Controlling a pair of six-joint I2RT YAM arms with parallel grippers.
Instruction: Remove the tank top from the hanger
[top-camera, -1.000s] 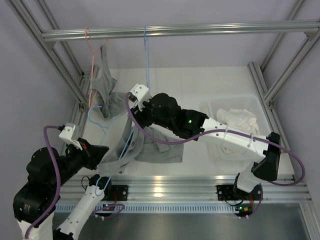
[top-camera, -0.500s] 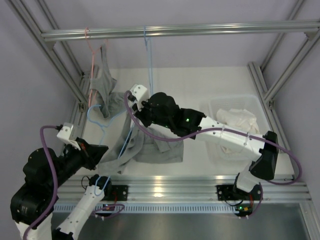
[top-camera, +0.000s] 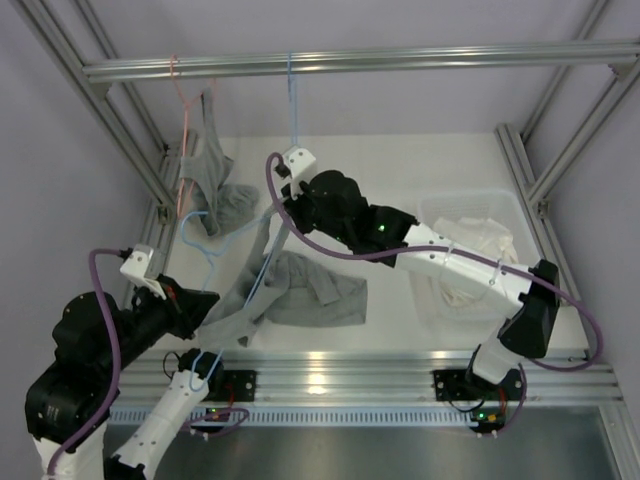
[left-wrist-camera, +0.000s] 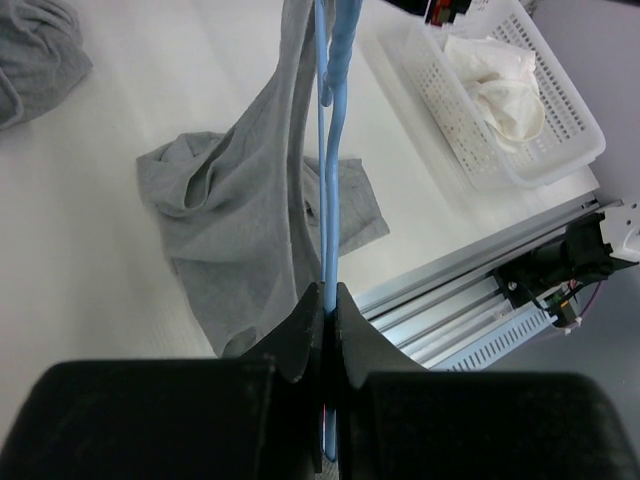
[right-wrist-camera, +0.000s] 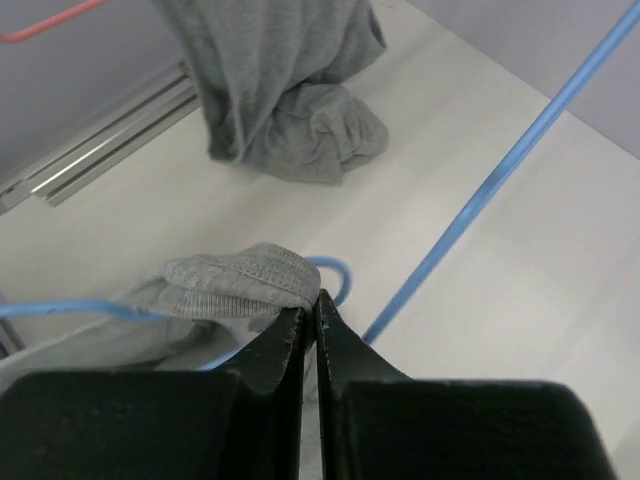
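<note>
— What could go wrong from here?

— Mostly the strap (right-wrist-camera: 236, 276) slipping. My right hand (right-wrist-camera: 310, 306) is closed on only a thin fold of its hem, right at the hanger's (left-wrist-camera: 323, 150) bent end. If I pull along the wire instead of off that end, I'd expect the cloth to snag on the bend and drag out of my pinch.

— And the other side?

— My left hand (left-wrist-camera: 327, 300) is clamped on the hanger's wire, with the cloth hanging just beside it. A hard tug from the right could twist the thin wire in that grip, or carry the whole hanger along rather than strip the shirt off it.

— Where is the tank top (left-wrist-camera: 240, 215) now?

— Draped on the hanger. One strap sits at the far end, the body trails down alongside the wire and the rest is pooled on the table (top-camera: 400, 165) below the hanger.

— Your arms?

— The left is folded close to its base, its hand at the hanger's near end. The right is stretched long across the table, wrist tipped down over the hanger's far end.
</note>
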